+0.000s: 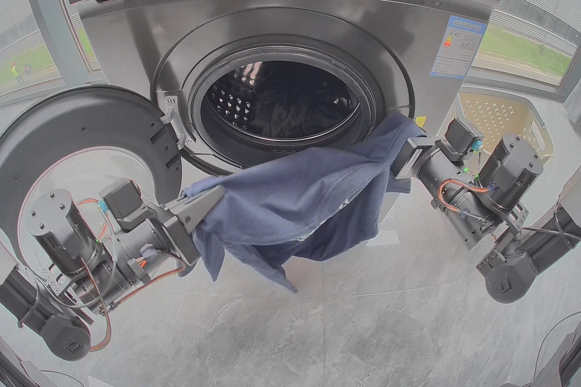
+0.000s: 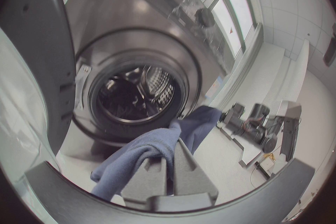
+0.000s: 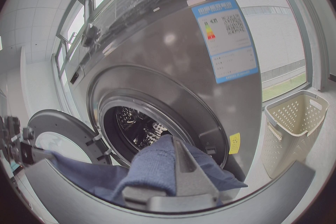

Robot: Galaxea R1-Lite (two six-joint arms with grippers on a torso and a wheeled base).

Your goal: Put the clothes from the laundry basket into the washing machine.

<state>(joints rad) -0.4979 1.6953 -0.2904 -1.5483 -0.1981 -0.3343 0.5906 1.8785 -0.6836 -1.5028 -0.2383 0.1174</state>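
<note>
While above grey floor (image 1: 363,321), navy shirt (image 1: 302,201) before washing machine (image 1: 133,37).

Matt cloth garment (image 1: 302,195), glossy metal washing machine (image 1: 130,40)

the navy garment (image 1: 302,195) covers the right pincer (image 1: 407,143) tips in the head view, and one of its fingers in the right wrist view. the right arm (image 1: 460,195) hides much of the laundry basket (image 1: 497,117); its inside cannot be seen. dark cloth in the drum (image 1: 278,104) is too dim to tell apart.
</note>
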